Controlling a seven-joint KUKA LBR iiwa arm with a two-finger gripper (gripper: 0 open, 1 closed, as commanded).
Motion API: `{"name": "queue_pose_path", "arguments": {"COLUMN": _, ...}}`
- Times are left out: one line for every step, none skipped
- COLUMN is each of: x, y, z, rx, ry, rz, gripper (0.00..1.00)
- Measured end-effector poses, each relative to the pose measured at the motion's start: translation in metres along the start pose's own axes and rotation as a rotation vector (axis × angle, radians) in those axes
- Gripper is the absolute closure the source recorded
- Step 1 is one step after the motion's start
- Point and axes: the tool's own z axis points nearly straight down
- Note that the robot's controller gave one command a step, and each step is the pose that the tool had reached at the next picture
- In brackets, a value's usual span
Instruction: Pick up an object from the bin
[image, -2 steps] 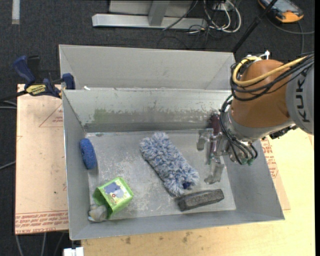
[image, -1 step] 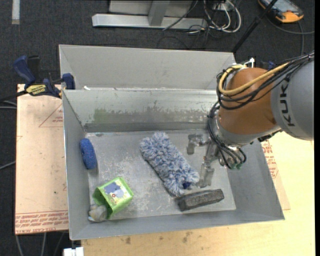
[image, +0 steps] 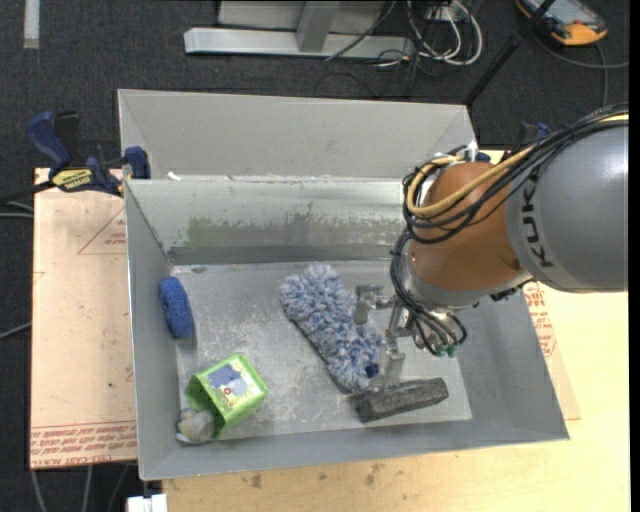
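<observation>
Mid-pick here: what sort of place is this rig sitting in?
Most likely a robotics lab or test cell rather than a factory line. A grey metal bin holds mismatched items such as a blue shaggy duster and a green block. It stands on light wooden boards, with loose cables behind it.

The arm (image: 575, 215) came in from the right, its thick grey link angled down and to the left. An orange cover (image: 460, 240) wrapped the wrist, with black and yellow cables (image: 432, 196) looped across its top. Beneath it, the end effector (image: 386, 338) hung low, pointing downward.
</observation>
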Motion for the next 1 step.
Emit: {"name": "queue_pose_path", "arguments": {"x": -0.0117, "y": 0.0198, "z": 0.0482, "rx": 0.000, "ry": 0.003, "rz": -0.064, "gripper": 1.00}}
